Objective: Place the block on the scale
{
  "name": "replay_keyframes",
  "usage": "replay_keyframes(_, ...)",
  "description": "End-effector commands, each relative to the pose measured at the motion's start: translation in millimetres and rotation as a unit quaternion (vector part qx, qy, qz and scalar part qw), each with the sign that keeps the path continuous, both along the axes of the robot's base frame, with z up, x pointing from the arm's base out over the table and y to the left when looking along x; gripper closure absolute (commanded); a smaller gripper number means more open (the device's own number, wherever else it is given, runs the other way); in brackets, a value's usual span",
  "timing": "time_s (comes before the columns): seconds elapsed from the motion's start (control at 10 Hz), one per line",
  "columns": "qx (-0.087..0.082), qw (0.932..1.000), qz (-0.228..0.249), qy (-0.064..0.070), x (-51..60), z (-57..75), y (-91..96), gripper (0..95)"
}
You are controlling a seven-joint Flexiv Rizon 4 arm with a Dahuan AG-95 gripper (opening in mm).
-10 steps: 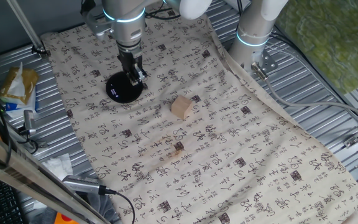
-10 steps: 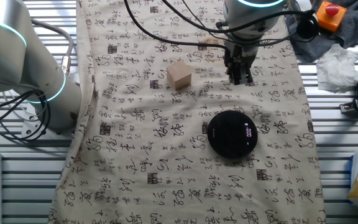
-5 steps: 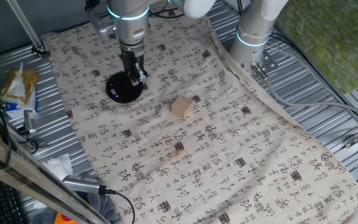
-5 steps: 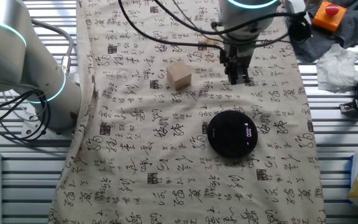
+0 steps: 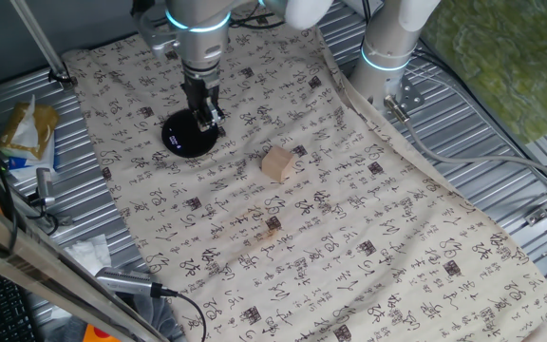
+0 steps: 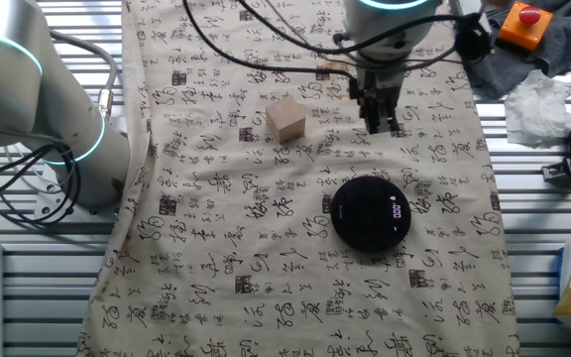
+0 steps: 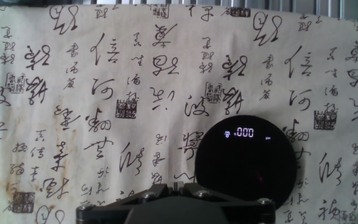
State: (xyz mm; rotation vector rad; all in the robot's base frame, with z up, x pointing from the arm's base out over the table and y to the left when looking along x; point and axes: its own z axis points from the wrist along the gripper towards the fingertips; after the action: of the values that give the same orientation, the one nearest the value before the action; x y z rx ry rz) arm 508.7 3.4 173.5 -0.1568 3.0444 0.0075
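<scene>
The block (image 5: 276, 164) is a small tan wooden cube lying on the patterned cloth; it also shows in the other fixed view (image 6: 286, 122). The scale (image 5: 188, 136) is a flat black disc with a lit display, also in the other fixed view (image 6: 370, 212) and in the hand view (image 7: 246, 163). My gripper (image 5: 205, 121) hangs above the cloth beside the scale, well apart from the block; it also shows in the other fixed view (image 6: 381, 124). Its jaws are closed together and hold nothing. The block is out of the hand view.
The cloth (image 5: 330, 218) with black script covers the table. A second robot arm's base (image 5: 387, 57) stands at the back. A packet (image 5: 27, 133) and cables lie off the cloth's left side. An orange button box (image 6: 523, 25) and crumpled tissue (image 6: 540, 104) sit beside the cloth.
My gripper has stayed in about the same place, still shut and empty. The block and the scale have not moved.
</scene>
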Motion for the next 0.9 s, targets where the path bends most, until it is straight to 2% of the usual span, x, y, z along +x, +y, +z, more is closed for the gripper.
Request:
replay_keyframes(0.1,0.0,1.0,0.002,-0.001,6.1,3.2,-5.7,95.0)
replay_keyframes(0.4,0.0,1.0,0.007,0.0,20.1,4.6,-16.6,95.0)
replay_keyframes(0.9,-0.002,0.9998,0.019,0.003,20.2,1.8,-16.2,95.0)
